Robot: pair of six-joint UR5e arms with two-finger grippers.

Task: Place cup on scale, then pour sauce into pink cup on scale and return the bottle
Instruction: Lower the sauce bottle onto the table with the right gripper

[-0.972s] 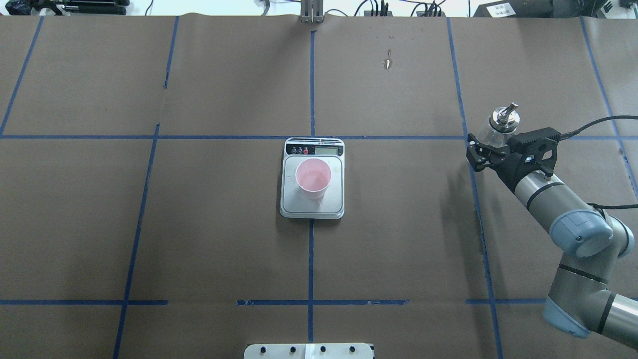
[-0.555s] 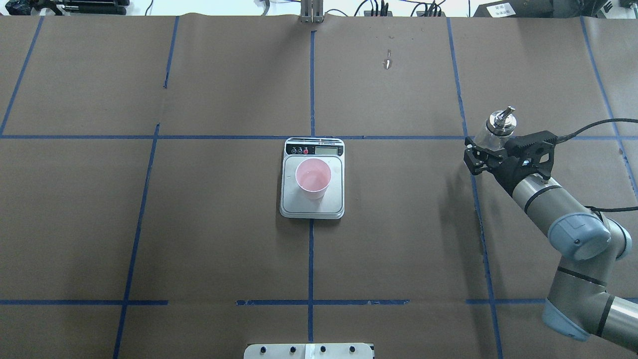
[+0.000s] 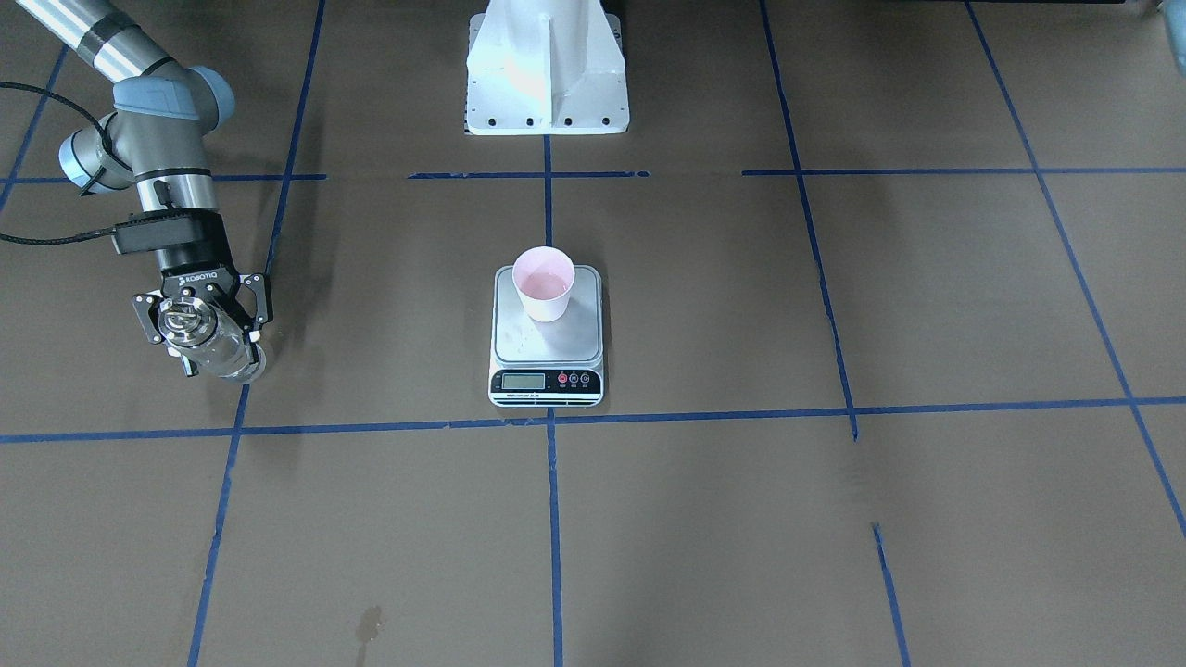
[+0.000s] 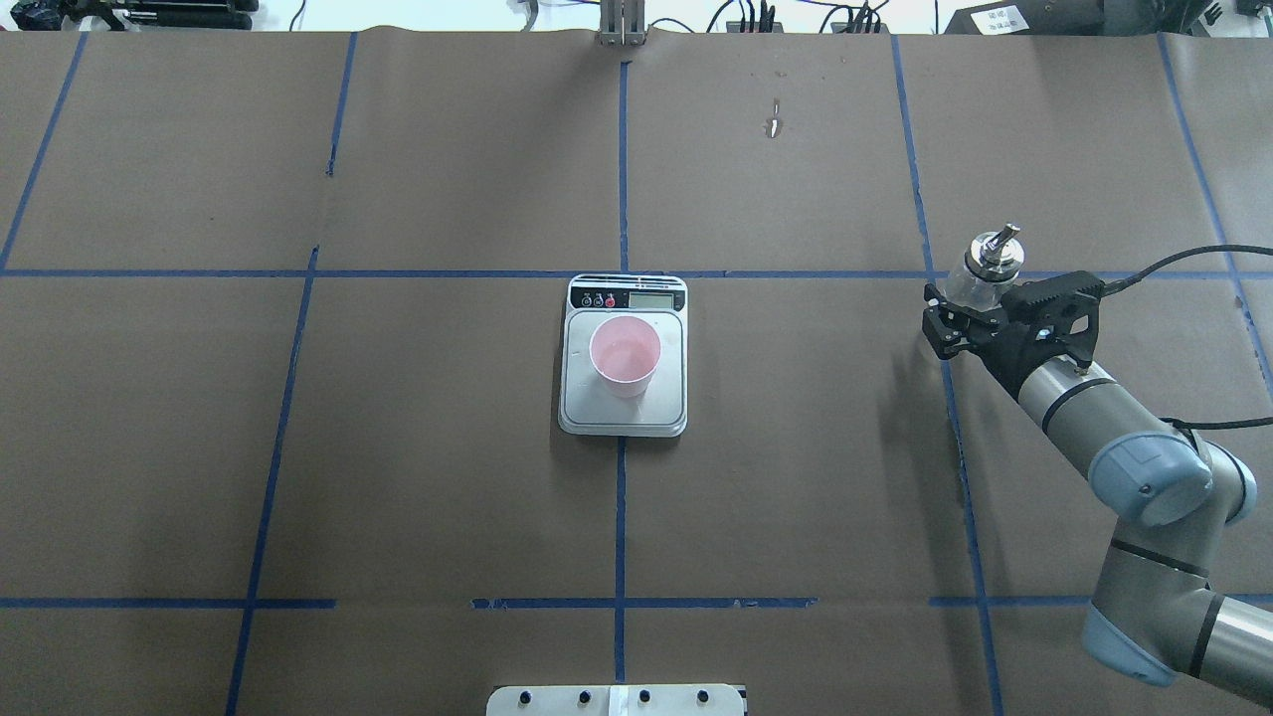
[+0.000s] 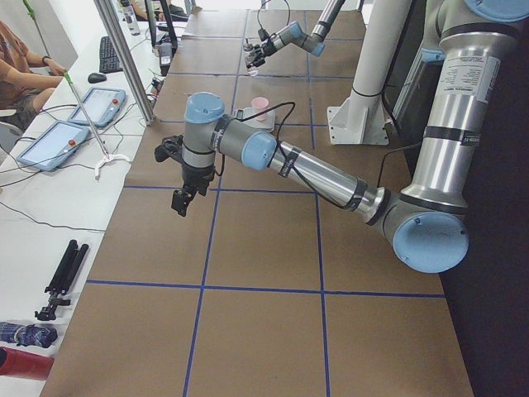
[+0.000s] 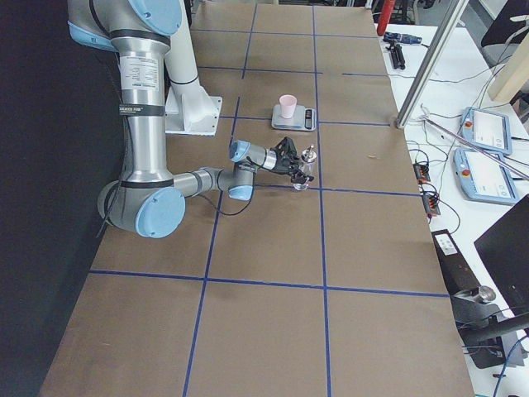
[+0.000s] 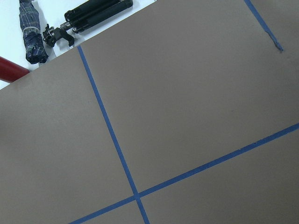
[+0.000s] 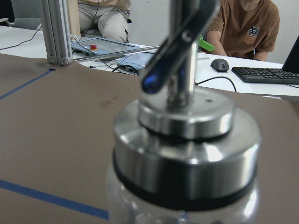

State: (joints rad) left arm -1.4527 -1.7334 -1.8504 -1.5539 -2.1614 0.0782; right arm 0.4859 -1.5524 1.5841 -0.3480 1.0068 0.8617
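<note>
The right claw has sunk lower, clamped round the bottle, whose spout rises above it.

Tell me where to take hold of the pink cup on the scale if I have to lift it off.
I'd pinch the cup across its outer wall near mid-height, coming in level from the robot's left, since the right tool holds the bottle. It stands upright on the scale with liquid inside and tapers downward, so a side pinch keeps it level.
</note>
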